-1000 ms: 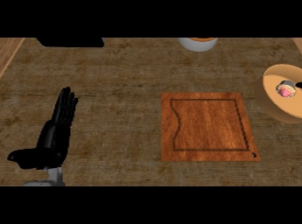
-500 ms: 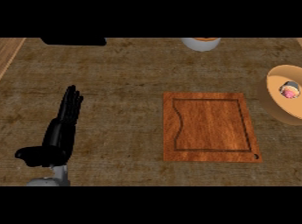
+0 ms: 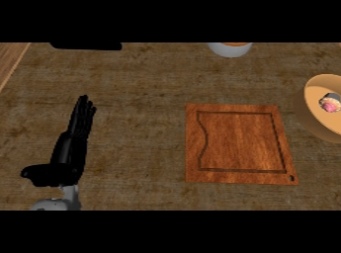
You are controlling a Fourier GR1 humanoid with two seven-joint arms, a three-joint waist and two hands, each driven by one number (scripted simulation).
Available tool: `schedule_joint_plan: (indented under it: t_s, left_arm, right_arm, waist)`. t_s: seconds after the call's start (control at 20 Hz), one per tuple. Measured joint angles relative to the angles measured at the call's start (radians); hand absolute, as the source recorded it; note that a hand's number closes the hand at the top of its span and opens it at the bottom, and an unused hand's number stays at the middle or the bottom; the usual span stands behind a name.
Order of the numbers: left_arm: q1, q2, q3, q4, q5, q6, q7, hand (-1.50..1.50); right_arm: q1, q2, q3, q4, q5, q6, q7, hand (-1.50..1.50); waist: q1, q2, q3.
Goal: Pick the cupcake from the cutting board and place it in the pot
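The left hand point(image 3: 66, 154) rests low on the counter point(image 3: 136, 99) with its fingers straight and pressed together, pointing away from the robot, the thumb jutting out to its left; it holds nothing. It sits about where it did half a second ago, after a small drift up and to the right from a second ago. Just to its right, with a strip of bare counter between, lies the cutting board point(image 3: 238, 143), and nothing stands on it. Well beyond the board, at the far right and a little farther from the robot than the hand, is the tan pot point(image 3: 335, 127), and the cupcake point(image 3: 331, 104) sits inside it, pink top showing. What has changed is over there: a second ago a dark shape, most likely the right hand's fingers, showed right beside the cupcake at the view's edge, and now it is gone and the right hand shows nowhere. The cupcake is in the same spot in the pot without it, so I judge it released and the task done. Far ahead of the hand, a white cup point(image 3: 230, 49) and a dark object point(image 3: 85, 46) line the counter's back edge.
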Motion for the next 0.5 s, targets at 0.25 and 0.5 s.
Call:
schedule_joint_plan:
  t_s: [0.25,0.5]
  left_arm:
    - [0.0,-0.002,-0.002,-0.004,0.003,-0.004,0.005,0.0]
    - [-0.012,-0.003,0.002,0.003,0.003,-0.003,0.005,0.0]
  right_arm:
    - [0.024,-0.034,-0.025,0.021,-0.023,0.002,-0.023,-1.5]
    - [0.037,-0.071,-0.069,0.041,-0.063,-0.015,-0.012,-1.5]
  waist:
    - [0.003,0.002,0.001]
    - [0.006,0.004,0.002]
